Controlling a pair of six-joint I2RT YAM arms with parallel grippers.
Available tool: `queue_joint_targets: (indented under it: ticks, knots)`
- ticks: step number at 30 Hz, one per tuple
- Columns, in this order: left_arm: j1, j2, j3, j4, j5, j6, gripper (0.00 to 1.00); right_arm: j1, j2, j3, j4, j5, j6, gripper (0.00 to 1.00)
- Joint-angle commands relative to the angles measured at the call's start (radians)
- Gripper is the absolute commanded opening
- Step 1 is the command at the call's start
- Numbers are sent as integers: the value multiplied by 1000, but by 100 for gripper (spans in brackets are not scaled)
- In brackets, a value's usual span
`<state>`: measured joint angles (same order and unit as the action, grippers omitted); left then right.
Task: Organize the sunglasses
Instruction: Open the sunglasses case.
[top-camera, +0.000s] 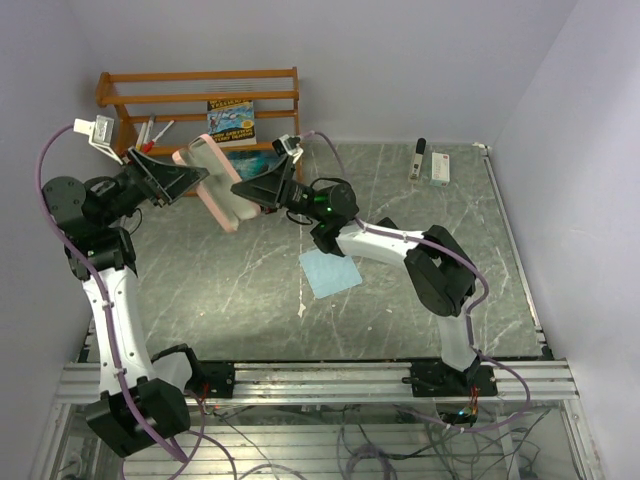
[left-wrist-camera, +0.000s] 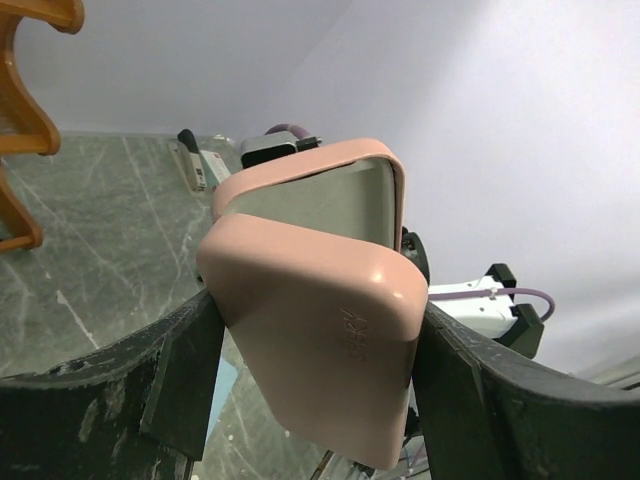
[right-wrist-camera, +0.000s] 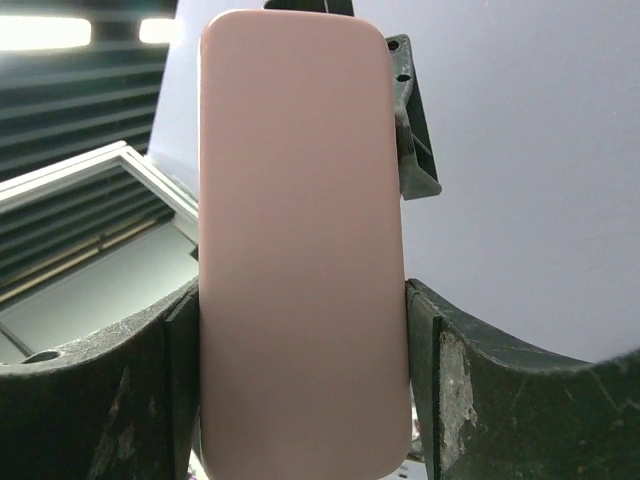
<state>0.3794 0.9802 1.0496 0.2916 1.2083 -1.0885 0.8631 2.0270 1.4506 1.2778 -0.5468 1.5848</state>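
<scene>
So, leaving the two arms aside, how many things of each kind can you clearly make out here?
Pink sunglasses case: 1
Blue cloth: 1
Wooden rack: 1
Books: 2
White box: 1
Stapler-like tool: 1
Small items on the rack, too small to name: not counted
Total: 7
</scene>
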Motion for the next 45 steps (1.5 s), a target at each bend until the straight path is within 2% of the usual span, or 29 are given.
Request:
queue_joint_targets:
  ticks: [1, 8, 17, 20, 22, 24, 27, 30, 37, 41, 45]
  knots:
    - [0, -14, -7, 278, 87, -223, 7, -12, 28, -12, 94, 73, 161, 0]
    - [1, -10, -18, 449, 82, -343, 7, -13, 44, -69, 119, 110, 223, 0]
    - [1, -9, -3, 433, 87, -325, 7, -18, 24, -127, 74, 117, 222, 0]
    - [0, -2, 38, 277, 94, -215, 7, -19, 19, -142, 76, 121, 215, 0]
    - [1, 8, 99, 41, 90, -40, 7, -19, 9, -149, 68, 125, 199, 0]
    - [0, 35, 215, -302, 70, 218, 7, -19, 3, -142, 40, 114, 160, 0]
    - [1, 68, 328, -553, 32, 426, 7, -7, -1, -128, -14, 92, 126, 0]
    - [1, 102, 386, -670, 16, 514, 7, 3, -2, -131, -35, 76, 104, 0]
    - [1, 137, 337, -721, 5, 565, 7, 10, -40, -153, -80, 32, 72, 0]
    - [-2, 191, 336, -877, -30, 708, 7, 18, -33, -133, -136, 19, 43, 0]
    - [-44, 245, 374, -1089, -118, 901, 7, 44, -13, -41, -320, 14, -55, 0]
